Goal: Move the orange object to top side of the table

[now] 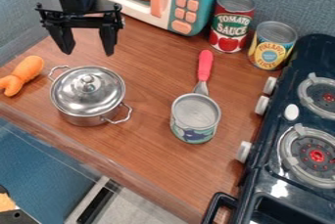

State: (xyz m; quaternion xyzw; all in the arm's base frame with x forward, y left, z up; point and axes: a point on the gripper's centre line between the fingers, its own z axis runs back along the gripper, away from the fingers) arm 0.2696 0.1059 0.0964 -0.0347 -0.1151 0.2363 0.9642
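High over the upper left of the wooden table [147, 145], my gripper [87, 52] hangs with its two fingers spread apart and nothing between them. The orange object [25, 74], a plush-like piece with a rounded upper end and a forked lower end, lies at the table's far left edge. It is below and to the left of the gripper, apart from it.
A lidded silver pot [87, 93] stands just right of the orange object. A can [195, 118] and a pink-handled utensil [204, 66] are mid-table. A toy microwave [190, 3], a tomato sauce can [231, 22] and a pineapple can [272, 46] line the back; a stove [288, 169] is at right.
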